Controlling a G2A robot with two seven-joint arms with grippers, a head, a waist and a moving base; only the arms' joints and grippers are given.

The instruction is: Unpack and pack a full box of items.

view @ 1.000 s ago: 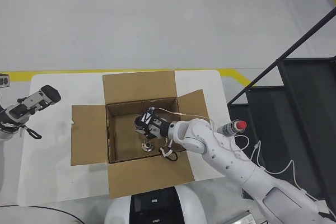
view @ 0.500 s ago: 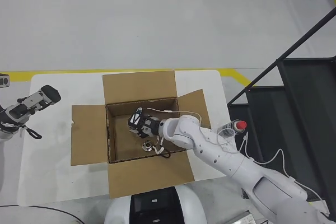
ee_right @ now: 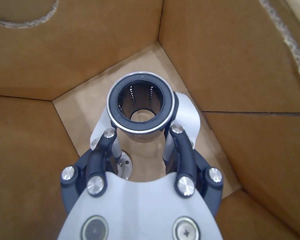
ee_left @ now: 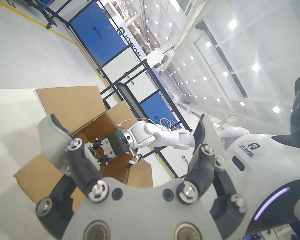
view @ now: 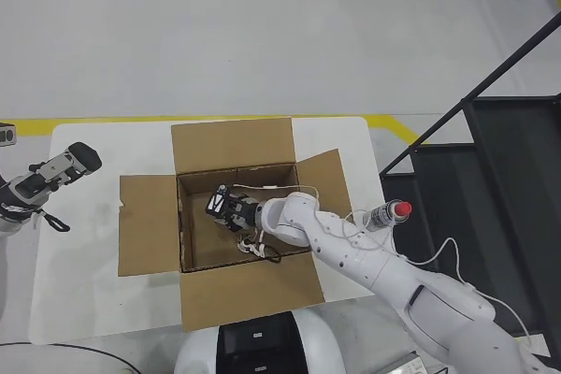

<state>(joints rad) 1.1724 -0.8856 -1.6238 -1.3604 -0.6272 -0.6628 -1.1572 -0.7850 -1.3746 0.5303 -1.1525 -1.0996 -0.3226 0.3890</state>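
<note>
Top view: the right end effector (view: 226, 208) is down inside the open cardboard box (view: 234, 145), near the middle of its floor. It grips a small dark part whose detail cannot be made out here. A small shiny metal piece (view: 247, 247) lies on the box floor just beside it, toward the robot. The box has all four flaps folded outward and sits on the white bench (view: 93, 280). The left end effector (view: 71, 163) hangs over the bench's left edge, well apart from the box.

Left wrist view: the left end effector (ee_left: 128, 136) is spread wide, its grey fingers (ee_left: 53, 132) touching nothing. Beyond it the right end effector (ee_left: 102, 148) dips into the box (ee_left: 72, 101).

Right wrist view: the right end effector (ee_right: 145, 116) pinches a cylindrical bearing (ee_right: 141, 127), one pale pad on each side of its smooth steel barrel. The bearing is hollow, with a black ring face, a bright rim and rows of tiny balls lining the bore. It is held above the plain corrugated floor, in the middle of the brown walls (ee_right: 227, 51).
</note>
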